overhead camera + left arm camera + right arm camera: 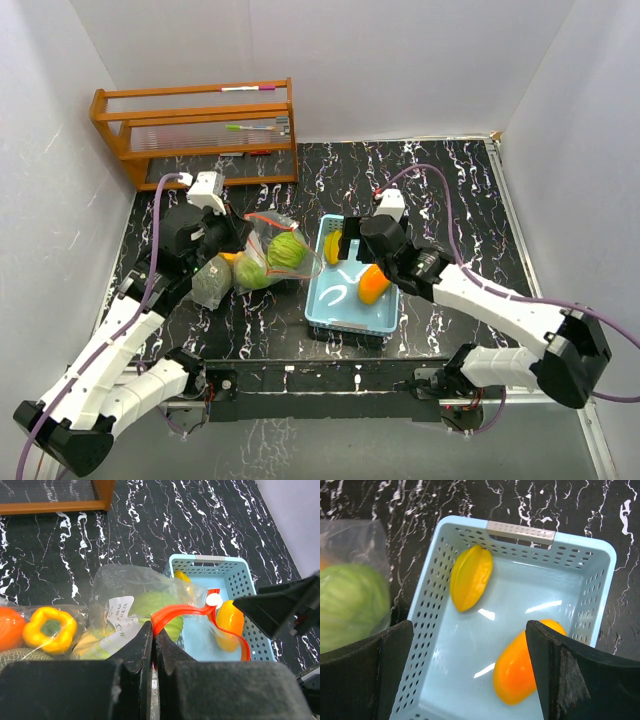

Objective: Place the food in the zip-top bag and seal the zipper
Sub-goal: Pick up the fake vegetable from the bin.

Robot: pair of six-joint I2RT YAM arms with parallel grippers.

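Note:
The clear zip-top bag (268, 248) lies left of the basket with its red zipper strip (182, 612) open. It holds two light-green cabbage balls (287, 250) (252, 273); a yellow pepper (50, 628), an orange (7, 627) and a netted melon (212, 282) lie outside it, to its left. My left gripper (154, 632) is shut on the red zipper strip at the bag's mouth. My right gripper (470, 675) is open above the light-blue basket (520, 531). In the basket lie a yellow piece (471, 577) and an orange-yellow mango (520, 667), which sits beside my right finger.
A wooden rack (195, 130) with pens stands at the back left. White walls close in the black marbled table (450, 200) on three sides. The basket's near rim (345, 328) lies close to the arm bases.

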